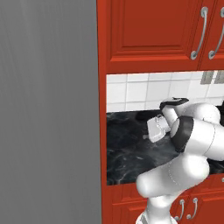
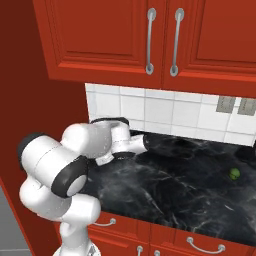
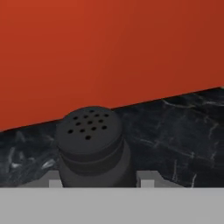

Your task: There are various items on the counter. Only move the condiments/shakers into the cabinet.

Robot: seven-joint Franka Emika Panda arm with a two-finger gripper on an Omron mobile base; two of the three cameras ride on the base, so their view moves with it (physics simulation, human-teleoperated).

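The red cabinet hangs at 12 o'clock over the black counter. Down at 6 o'clock in the hand view, the pincer is clamped around a dark squat shaker with a holed top, standing on the counter by a red wall.

Counter is showing glossy black marble, white-veined. Dark shaker is looking matt, smooth, with a perforated top.
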